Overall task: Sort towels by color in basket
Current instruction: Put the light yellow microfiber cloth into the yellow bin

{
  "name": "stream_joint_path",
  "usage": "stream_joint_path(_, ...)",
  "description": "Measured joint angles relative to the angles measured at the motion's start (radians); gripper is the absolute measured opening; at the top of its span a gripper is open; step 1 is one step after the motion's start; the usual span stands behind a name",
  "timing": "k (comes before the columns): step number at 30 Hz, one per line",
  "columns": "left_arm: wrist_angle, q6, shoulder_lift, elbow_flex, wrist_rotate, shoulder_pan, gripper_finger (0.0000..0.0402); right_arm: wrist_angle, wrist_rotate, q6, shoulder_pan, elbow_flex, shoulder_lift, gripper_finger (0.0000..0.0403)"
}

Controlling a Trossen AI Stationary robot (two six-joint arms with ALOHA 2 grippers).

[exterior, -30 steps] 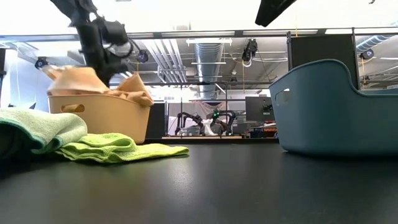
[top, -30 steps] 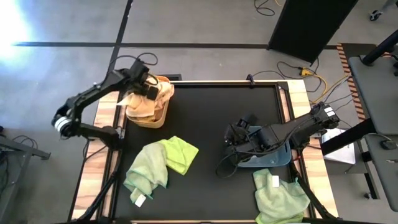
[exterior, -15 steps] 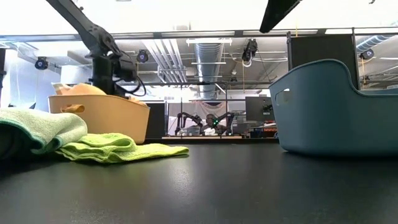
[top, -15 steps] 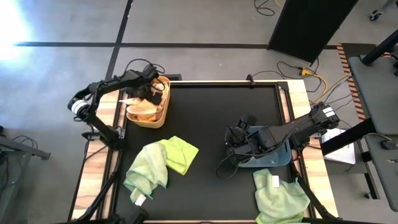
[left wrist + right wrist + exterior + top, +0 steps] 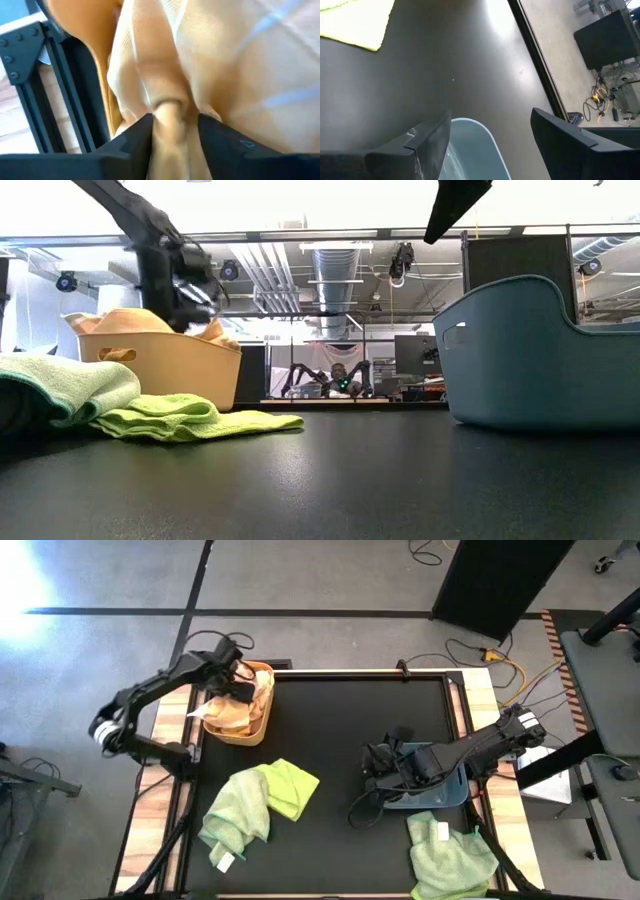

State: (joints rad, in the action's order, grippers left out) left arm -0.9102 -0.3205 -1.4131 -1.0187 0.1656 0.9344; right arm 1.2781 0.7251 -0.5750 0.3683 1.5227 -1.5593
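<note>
a robotics lab: exposed ceiling ducts (image 5: 335,265), floor cables (image 5: 470,648).

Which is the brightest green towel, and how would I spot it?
Start at the tan basket in the black table's far left corner, then look nearer along that side. The lime green towel lies flat beside a paler green towel, overlapping it; its vivid yellow-green shade distinguishes it.
</note>
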Motion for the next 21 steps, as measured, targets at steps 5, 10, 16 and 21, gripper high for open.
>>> stream_joint_path(5, -0.066, 0.025, 0.151, 0.000, -0.088, 0.000, 0.0177, 0.000, -0.017, 0.004, 0.000, 0.000, 0.000, 0.0274)
stream_joint_path(10, -0.235, 0.027, 0.291, -0.002, -0.099, 0.000, 0.0183, 0.000, -0.017, 0.001, 0.000, 0.000, 0.000, 0.0271)
stream_joint_path(16, -0.391, 0.053, 0.408, -0.002, -0.077, 0.000, 0.0176, -0.005, -0.017, 0.000, 0.000, 0.000, 0.000, 0.0256)
stream_joint_path(21, -0.463, 0.106, 0.458, -0.002, -0.037, 0.000, 0.0166, -0.010, -0.017, 0.000, 0.000, 0.000, 0.000, 0.0248)
